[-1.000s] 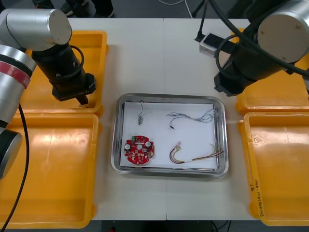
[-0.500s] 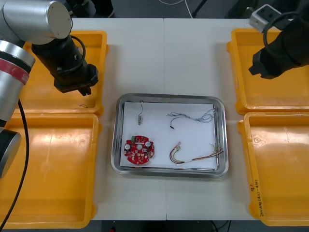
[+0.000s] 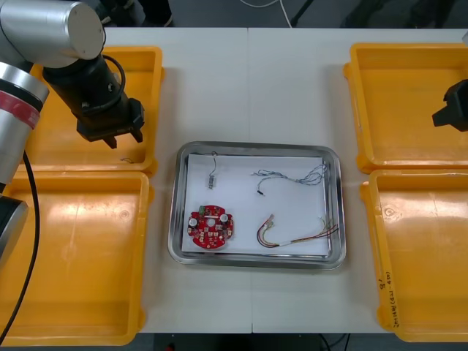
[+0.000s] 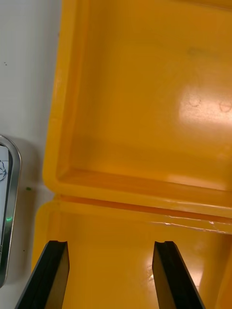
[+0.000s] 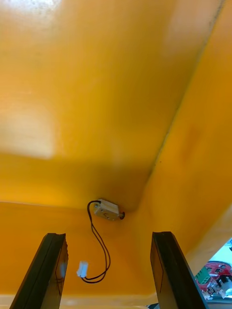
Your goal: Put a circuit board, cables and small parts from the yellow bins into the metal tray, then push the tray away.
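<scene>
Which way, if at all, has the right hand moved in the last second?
Yes. The right hand has swung to the robot's right, from near the far right corner of the metal tray out across the far right yellow bin.

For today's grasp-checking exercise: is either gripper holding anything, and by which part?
Nothing is held. The left gripper is open above a small metal part in a yellow bin; the right gripper is open over the right-side bins.
</scene>
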Robot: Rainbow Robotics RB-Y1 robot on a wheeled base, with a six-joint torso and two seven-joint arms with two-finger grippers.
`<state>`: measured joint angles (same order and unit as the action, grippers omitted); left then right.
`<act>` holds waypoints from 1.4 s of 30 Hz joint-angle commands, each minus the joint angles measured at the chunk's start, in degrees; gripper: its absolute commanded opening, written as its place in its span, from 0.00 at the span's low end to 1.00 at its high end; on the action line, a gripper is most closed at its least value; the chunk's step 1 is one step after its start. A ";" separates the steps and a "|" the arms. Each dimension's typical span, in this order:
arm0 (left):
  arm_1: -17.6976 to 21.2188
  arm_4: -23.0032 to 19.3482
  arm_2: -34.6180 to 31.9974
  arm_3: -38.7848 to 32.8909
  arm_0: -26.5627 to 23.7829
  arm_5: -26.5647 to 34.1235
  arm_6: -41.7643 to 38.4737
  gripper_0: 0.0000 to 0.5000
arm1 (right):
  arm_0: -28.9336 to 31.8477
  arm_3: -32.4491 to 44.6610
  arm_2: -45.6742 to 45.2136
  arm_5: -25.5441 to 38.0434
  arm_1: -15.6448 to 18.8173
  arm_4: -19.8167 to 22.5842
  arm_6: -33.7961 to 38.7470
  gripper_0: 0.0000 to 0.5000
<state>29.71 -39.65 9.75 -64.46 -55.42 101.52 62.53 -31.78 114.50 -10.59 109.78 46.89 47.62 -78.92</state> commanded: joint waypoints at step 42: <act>2.46 -2.98 -0.52 -2.69 4.27 2.10 -5.48 0.00 | 18.59 -1.03 -10.42 -3.61 -0.74 -3.15 2.63 1.00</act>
<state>30.06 -42.31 9.75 -64.61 -51.84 103.36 62.39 -13.48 113.35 -18.65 107.14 48.22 46.16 -78.86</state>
